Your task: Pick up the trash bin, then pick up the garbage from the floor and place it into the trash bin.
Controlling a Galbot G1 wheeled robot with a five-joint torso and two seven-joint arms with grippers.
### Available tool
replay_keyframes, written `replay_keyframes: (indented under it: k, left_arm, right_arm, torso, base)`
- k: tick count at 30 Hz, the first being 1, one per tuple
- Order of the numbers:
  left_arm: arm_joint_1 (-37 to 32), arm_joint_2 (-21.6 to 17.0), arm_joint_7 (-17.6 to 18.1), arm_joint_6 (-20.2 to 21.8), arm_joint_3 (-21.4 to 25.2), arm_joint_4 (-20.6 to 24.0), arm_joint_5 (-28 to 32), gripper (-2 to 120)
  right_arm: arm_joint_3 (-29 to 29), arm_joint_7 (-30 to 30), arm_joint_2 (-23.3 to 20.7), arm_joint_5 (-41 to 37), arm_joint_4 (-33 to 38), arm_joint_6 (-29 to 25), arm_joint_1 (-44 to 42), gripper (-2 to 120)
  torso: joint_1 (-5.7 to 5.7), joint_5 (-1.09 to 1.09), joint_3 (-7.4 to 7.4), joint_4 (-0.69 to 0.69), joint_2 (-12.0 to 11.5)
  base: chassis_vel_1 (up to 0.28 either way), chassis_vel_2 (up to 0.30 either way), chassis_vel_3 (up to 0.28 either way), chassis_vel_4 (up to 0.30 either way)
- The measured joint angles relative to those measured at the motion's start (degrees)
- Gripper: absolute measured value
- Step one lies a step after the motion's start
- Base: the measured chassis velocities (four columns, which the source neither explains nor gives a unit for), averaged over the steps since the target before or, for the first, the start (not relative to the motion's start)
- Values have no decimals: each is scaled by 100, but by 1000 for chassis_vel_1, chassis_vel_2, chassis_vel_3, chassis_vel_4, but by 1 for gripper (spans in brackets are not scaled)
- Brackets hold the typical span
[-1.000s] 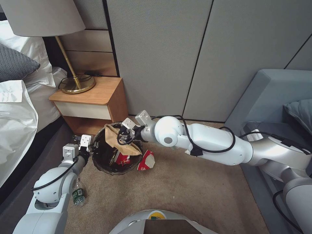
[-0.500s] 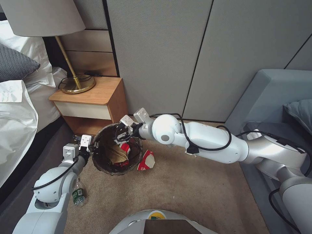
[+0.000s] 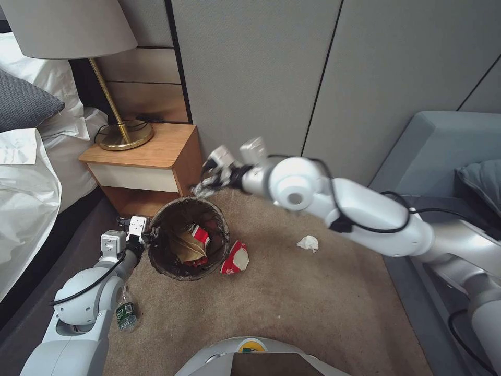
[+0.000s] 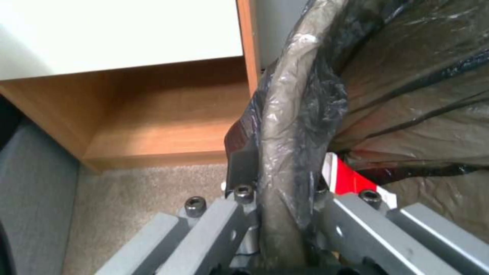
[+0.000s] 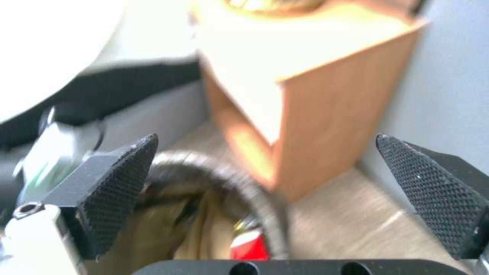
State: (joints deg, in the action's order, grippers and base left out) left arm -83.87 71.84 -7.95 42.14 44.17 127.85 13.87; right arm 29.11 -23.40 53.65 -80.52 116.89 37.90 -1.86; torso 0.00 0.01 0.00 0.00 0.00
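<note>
- The left claw clenched the rim of the round, dark-bagged trash bin.
- The right claw hung released above it.
- Next likely target: the red-and-white wrapper on the beige carpet floor.

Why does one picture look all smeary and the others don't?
Right wrist view: the nightstand and trash bin are streaked with motion blur. Head view: the right gripper is smeared, the rest sharp. Left wrist view: crisp, with glare on the bag.
</note>
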Motion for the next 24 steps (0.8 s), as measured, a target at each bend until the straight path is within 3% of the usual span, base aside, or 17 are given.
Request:
replay_keyframes:
  k: [2,4,7,8,11,12,15,16,19,24]
  left_arm:
    - [9,16,6,0,-8,19,-16,0]
    - [14,20,9,0,-13,24,-19,0]
    - [13,45,36,0,-25,45,-16,0]
    - [13,45,36,0,-25,45,-16,0]
    - [-10,73,48,0,-33,66,-34,0]
    - [-10,73,48,0,-33,66,-34,0]
    - [-29,111,67,0,-39,107,-35,0]
    - [-29,111,67,0,-39,107,-35,0]
    - [-33,124,94,0,-53,152,-7,0]
    - [-27,147,121,0,-58,209,25,0]
  right_arm:
    - [-750,52,-385,122,218,-92,-307,100]
    - [-1012,88,-526,180,287,-113,-456,100]
    - [-2517,277,-1169,628,583,-218,-1513,100]
    - [-2517,277,-1169,628,583,-218,-1513,100]
    - [-3895,312,-1384,1148,773,-328,-2818,100]
    - [-3895,312,-1384,1148,773,-328,-2818,100]
    - [-5437,557,-1113,1909,870,-447,-4164,100]
    - [-5437,557,-1113,1909,870,-447,-4164,100]
    - [-6710,1097,-462,2834,868,-798,-5485,100]
    - [-7373,1673,36,3889,879,-1322,-6505,100]
  torso:
    - [0,0,-1,1,0]
    - [0,1,-1,0,0]
    - [0,0,-1,-1,0]
    - [0,0,-1,-1,0]
    - [0,6,-1,-4,0]
    - [0,6,-1,-4,0]
    - [0,0,-1,0,0]
    - [0,0,-1,0,0]
    - [0,3,-1,-2,0]
    - [0,0,-1,-1,0]
  base:
    - [0,0,0,0]
    - [0,0,0,0]
    - [0,0,0,0]
    - [0,0,0,0]
    - [0,0,0,0]
    - [0,0,0,0]
    - [0,0,0,0]
    - [0,0,0,0]
    - [0,0,0,0]
    - [0,0,0,0]
